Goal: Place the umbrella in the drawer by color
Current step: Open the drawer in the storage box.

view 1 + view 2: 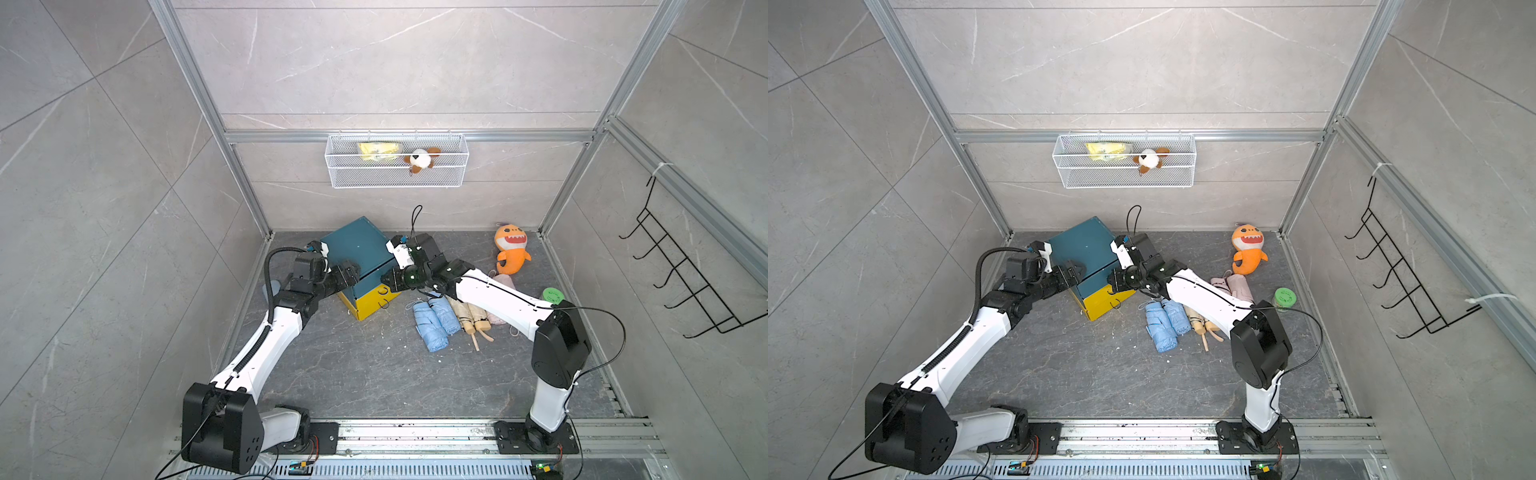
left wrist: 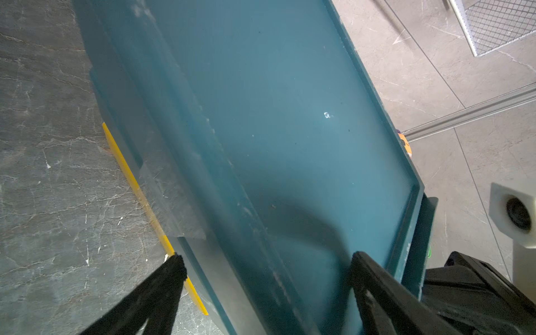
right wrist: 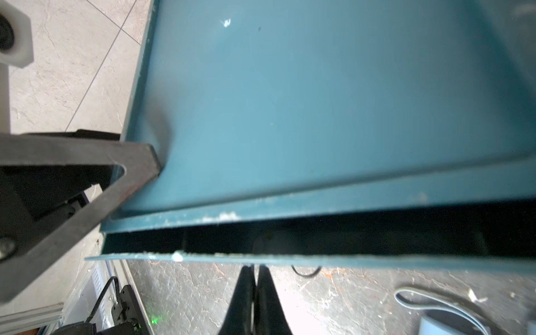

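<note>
A teal drawer cabinet (image 1: 357, 245) (image 1: 1084, 245) stands at the back of the floor, with a yellow lower drawer (image 1: 368, 305). Its teal upper drawer (image 3: 377, 259) is open by a narrow dark gap. My right gripper (image 1: 386, 280) (image 3: 254, 268) is shut, tips against that drawer's front edge; what it pinches is hidden. My left gripper (image 1: 353, 270) (image 2: 266, 261) is open and straddles the cabinet's left top edge. Two folded blue umbrellas (image 1: 434, 324), two beige umbrellas (image 1: 469, 320) and a pink umbrella (image 1: 503, 291) lie on the floor to the right, partly under the right arm.
An orange shark plush (image 1: 511, 249) and a green-lidded jar (image 1: 552, 296) sit near the right wall. A white wire basket (image 1: 397, 178) with a yellow item and a plush dog hangs on the back wall. A black hook rack (image 1: 685, 270) hangs on the right.
</note>
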Controlling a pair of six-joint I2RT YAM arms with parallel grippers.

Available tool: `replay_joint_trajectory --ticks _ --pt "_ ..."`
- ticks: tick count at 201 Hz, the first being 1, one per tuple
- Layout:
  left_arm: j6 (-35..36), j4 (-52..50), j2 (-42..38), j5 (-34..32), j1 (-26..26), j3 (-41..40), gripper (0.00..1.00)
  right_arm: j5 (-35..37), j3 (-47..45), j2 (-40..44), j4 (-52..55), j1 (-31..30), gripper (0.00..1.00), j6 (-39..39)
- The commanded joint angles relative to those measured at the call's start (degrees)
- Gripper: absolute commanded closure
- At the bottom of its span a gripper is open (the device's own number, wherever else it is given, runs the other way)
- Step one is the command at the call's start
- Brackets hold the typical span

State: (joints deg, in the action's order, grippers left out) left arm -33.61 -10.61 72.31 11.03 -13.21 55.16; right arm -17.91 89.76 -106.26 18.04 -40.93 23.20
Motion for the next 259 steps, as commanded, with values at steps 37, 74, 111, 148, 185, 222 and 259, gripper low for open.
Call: replay_joint_trajectory --ticks 37,74,111,148,185,222,259 --pt "1.20 -3.14 -0.73 -1.34 0.05 -0.06 0.08 1.28 -4.44 7.13 -0.46 -0.29 1.00 -2.11" --pt "1.09 -3.17 -0.24 -1.45 0.06 0.06 0.08 1.57 -7.46 9.38 -0.81 -0.29 1.00 -2.11" --pt "0.93 -3.29 -0.31 -1.26 0.05 0.22 0.08 1.47 -10.21 11.81 -0.46 -0.40 1.00 -2.06" --pt "1.02 -3.04 -0.66 -1.57 0.03 0.10 0.07 2.14 -14.86 15.82 -0.11 -0.38 1.00 -2.55" --pt "1.01 -3.19 -0.53 -1.69 0.07 -0.05 0.07 2.15 -18.55 18.81 -0.20 -0.56 1.00 -2.68" --pt "0.82 -2.94 -0.39 -1.80 0.03 -0.21 0.07 2.18 -21.24 20.46 -0.09 -0.77 1.00 -2.81" --pt "0.34 -1.89 0.31 -1.72 0.09 -0.47 0.07 2.27 -21.82 20.73 -0.11 -0.83 0.99 -2.98"
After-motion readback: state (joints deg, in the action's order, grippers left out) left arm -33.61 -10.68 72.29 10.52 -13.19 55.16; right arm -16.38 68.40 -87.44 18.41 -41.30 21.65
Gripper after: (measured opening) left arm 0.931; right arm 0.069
